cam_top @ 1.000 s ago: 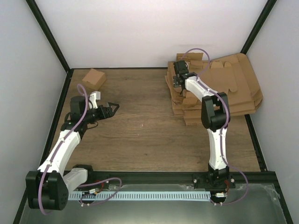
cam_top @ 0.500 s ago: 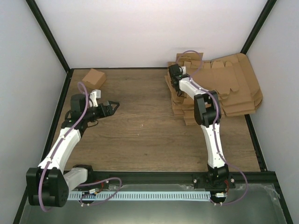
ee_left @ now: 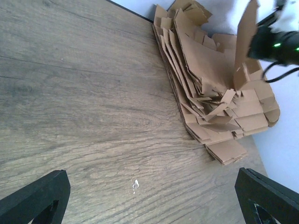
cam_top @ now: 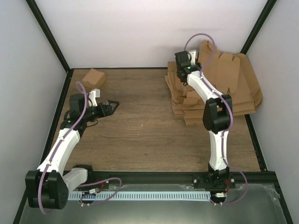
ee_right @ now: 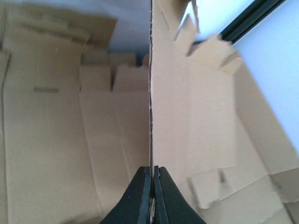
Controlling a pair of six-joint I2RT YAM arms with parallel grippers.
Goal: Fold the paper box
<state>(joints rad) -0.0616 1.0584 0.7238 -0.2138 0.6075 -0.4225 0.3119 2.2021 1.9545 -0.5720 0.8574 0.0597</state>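
Far left corner of the bench (cam_top: 140, 130): one small brown folded box (cam_top: 94, 78), lying near the back wall, apart from everything else.

Left arm: reaches in from the near left and hangs over bare wood. Left tool (cam_top: 113, 106) stands wide apart, nothing in it. Its wrist view shows both black fingers (ee_left: 32, 198) at the bottom corners, with wood grain between them and the cardboard pile well beyond.

Centre: bare bench, a small pale fleck (ee_left: 135, 185) on the wood.

Right of centre, toward the back: an untidy stack of flat brown blanks (cam_top: 187, 105), flaps and tabs splayed out at the edges.

Right arm: stretches from the near edge over that stack. Right tool (cam_top: 187, 63) is pressed together on the thin edge of the paper box (cam_top: 219, 65). The paper box is a flat, unfolded sheet, tipped up on edge above the back right of the stack. In the right wrist view the sheet (ee_right: 187, 116) runs straight up from the closed tips. Whether its far edge touches the stack, I cannot tell.
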